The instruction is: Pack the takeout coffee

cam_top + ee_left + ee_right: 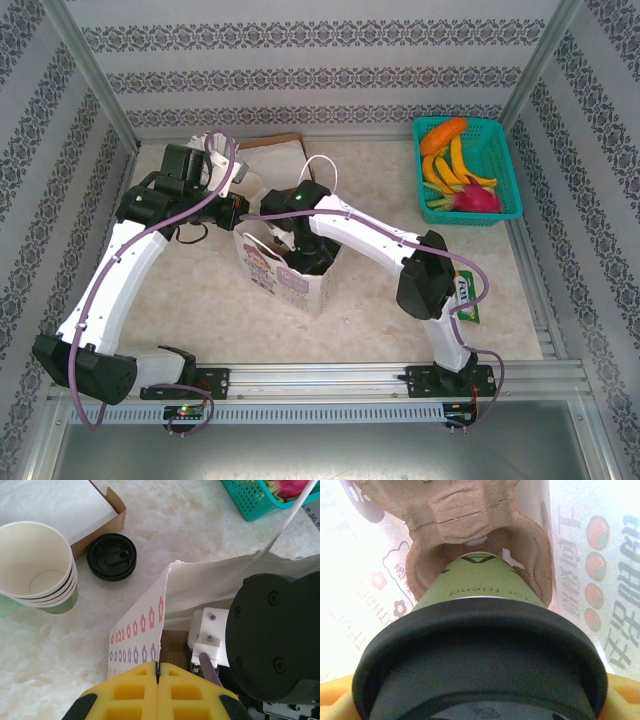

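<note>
The takeout coffee [479, 579], an olive-green cup with a black lid [480, 645], fills the right wrist view. Its base sits in a round socket of a brown pulp cup carrier [470, 510] inside the white printed paper bag [285, 275]. My right gripper [480, 702] reaches down into the bag with a yellow finger [335, 700] at each side of the lid, shut on the cup. My left gripper [158, 672] is shut on the bag's flower-printed edge [142, 625], pinching the rim and keeping the mouth apart. From above, the left gripper [245, 212] is at the bag's far left corner.
Behind the bag stand a stack of cream paper cups [37, 565], a loose black lid [111, 556] and a cardboard box [107, 515]. A teal basket [505, 170] with fruit sits at the back right. A green packet [467, 297] lies by the right arm.
</note>
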Motion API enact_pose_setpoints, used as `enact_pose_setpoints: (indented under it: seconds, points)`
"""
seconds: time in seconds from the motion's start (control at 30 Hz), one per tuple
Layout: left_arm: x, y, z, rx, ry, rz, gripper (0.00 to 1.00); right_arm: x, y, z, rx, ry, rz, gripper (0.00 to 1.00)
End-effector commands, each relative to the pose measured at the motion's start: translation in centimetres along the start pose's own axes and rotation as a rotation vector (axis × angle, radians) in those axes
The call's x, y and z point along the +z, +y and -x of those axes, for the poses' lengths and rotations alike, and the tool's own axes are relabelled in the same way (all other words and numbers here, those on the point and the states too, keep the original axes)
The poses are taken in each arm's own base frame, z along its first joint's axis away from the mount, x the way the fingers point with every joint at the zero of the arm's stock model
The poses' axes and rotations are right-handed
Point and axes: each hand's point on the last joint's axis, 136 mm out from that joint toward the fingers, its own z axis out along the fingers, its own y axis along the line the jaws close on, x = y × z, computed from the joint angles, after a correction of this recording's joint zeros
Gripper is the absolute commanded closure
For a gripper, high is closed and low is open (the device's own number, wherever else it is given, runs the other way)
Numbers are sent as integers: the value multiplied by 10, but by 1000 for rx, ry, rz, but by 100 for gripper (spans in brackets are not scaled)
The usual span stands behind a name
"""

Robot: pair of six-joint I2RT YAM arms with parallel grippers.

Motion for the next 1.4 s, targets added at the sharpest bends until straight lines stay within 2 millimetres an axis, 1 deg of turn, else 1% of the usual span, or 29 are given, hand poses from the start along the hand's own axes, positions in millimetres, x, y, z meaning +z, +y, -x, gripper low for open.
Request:
enact_pose_setpoints:
  seconds: [0.0, 0.17, 0.4, 0.57, 0.83, 1.17, 1.37]
  points:
    - [1, -7, 6, 7, -33, -29, 100, -2, -6, 5, -2, -17, -15, 33]
    - [5, -6, 5, 2, -23, -32, 100, -6, -7, 10, 3, -53, -21, 33]
    - [7, -7, 6, 0, -16, -45, 100, -15, -13, 20, 2, -131, -56, 34]
    - [8, -8, 6, 2, -15, -50, 100, -18, -13, 24, -3, -160, -50, 33]
    - [9, -7, 4, 4, -8, -47, 100, -9, -12, 22, -9, -139, -43, 33]
    - [10, -7, 4, 6, -6, -49, 100, -6, -11, 22, -11, -133, -37, 33]
    - [10, -7, 4, 10, -5, -49, 100, -9, -10, 23, -14, -142, -35, 33]
